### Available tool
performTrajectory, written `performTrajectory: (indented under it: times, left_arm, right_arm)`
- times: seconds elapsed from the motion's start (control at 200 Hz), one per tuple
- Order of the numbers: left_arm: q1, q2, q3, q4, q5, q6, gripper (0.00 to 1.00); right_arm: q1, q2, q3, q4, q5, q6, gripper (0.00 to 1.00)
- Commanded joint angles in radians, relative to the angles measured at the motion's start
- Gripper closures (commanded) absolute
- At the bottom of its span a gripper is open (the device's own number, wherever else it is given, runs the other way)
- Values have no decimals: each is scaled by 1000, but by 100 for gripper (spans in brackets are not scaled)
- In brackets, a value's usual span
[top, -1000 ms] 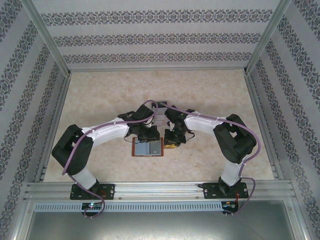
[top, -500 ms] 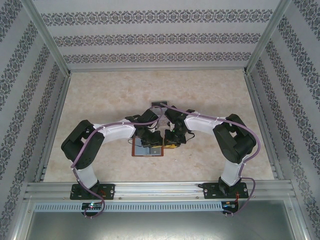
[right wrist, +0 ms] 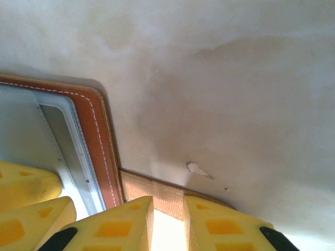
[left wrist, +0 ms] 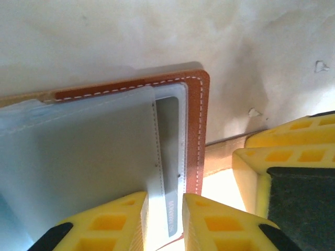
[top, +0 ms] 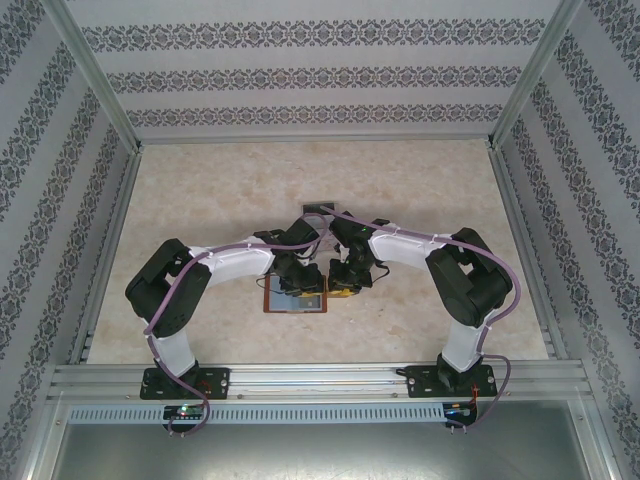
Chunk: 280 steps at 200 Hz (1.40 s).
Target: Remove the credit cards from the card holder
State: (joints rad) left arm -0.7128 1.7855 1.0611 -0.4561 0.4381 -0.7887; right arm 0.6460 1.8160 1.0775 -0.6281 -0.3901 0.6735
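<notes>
The card holder (top: 288, 301) lies open on the table, brown leather with grey-blue pockets. In the left wrist view its stitched brown rim (left wrist: 198, 125) frames a pocket with a grey credit card (left wrist: 171, 204) tucked in, faint print near its end. My left gripper (left wrist: 164, 196) hovers over that pocket, jaws slightly apart and open, straddling the card's strip. It sits above the wallet's right half (top: 300, 279). My right gripper (right wrist: 167, 201) is part open over the tan strap tab (right wrist: 157, 189) beside the wallet's right edge (right wrist: 97, 141), also seen from above (top: 343, 289).
A small grey object (top: 318, 210) stands just behind the two wrists. Patterned walls and aluminium rails (top: 110, 270) bound the beige table on all sides. A small pale chip (right wrist: 199, 169) marks the surface past the strap.
My left arm came down over the wallet's right pocket, its jaws widening a little. The right arm and the wallet stayed put.
</notes>
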Motion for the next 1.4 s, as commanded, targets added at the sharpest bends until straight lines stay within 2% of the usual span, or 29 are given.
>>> performTrajectory:
  times: [0.0,0.635,0.994,1.139,1.394]
  left_arm:
    - [-16,6,25,-108,-62,36,75]
    - [-30,-9,145,-385,-287,98,64]
    - [-30,-17,148,-415,-307,107,60]
    - [-30,-43,152,-425,-326,110,65]
    - [-30,-79,145,-391,-300,102,87]
  right_arm:
    - [6,17,-6,-11,14,-17,76]
    - [6,17,-5,-10,10,-20,76]
    - [6,19,-8,-4,7,-21,76]
    - [7,19,-6,-4,6,-21,76]
    - [6,23,0,-5,6,-24,76]
